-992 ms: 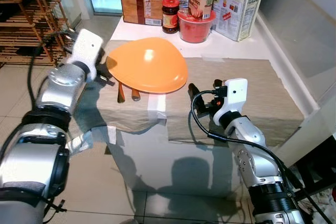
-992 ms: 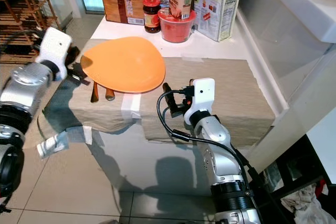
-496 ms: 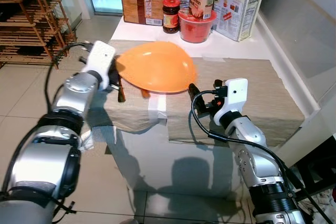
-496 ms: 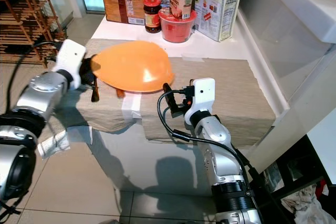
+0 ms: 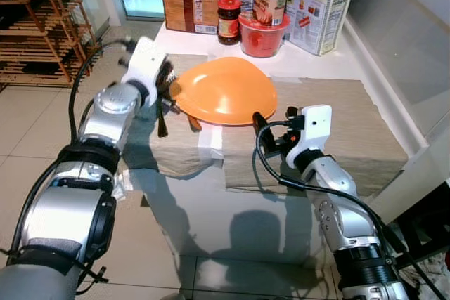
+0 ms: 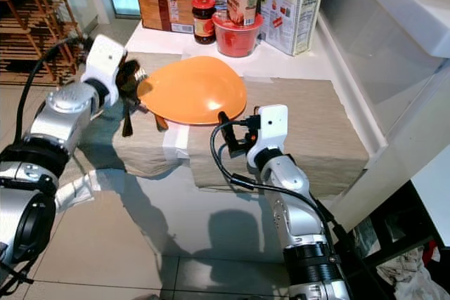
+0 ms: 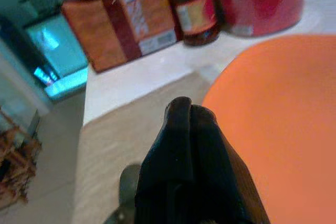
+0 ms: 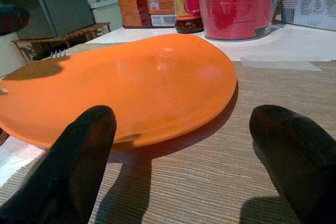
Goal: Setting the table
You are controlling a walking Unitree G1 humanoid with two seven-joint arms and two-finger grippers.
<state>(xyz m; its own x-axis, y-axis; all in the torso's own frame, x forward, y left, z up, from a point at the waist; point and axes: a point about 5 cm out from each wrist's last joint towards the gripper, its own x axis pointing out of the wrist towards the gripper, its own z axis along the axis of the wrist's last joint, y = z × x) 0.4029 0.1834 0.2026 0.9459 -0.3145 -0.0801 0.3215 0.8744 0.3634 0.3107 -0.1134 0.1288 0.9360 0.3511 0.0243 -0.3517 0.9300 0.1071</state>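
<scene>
Orange plate (image 5: 225,92) beside L gripper (image 5: 171,91).

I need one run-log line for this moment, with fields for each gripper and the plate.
left gripper: shut, at orange plate left rim | right gripper: open, near plate's front edge, not touching | plate: on beige cloth

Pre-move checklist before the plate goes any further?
1. Left gripper at the orange plate rim: ok.
2. Firm pinch on the rim: cannot tell; in the left wrist view the fingers look closed.
3. Right gripper open, short of the plate's near edge: ok.
4. Utensils on the cloth beside the plate, partly under it: not ok, may get dragged.
5. Red container and jar behind, apart from plate: ok.
</scene>
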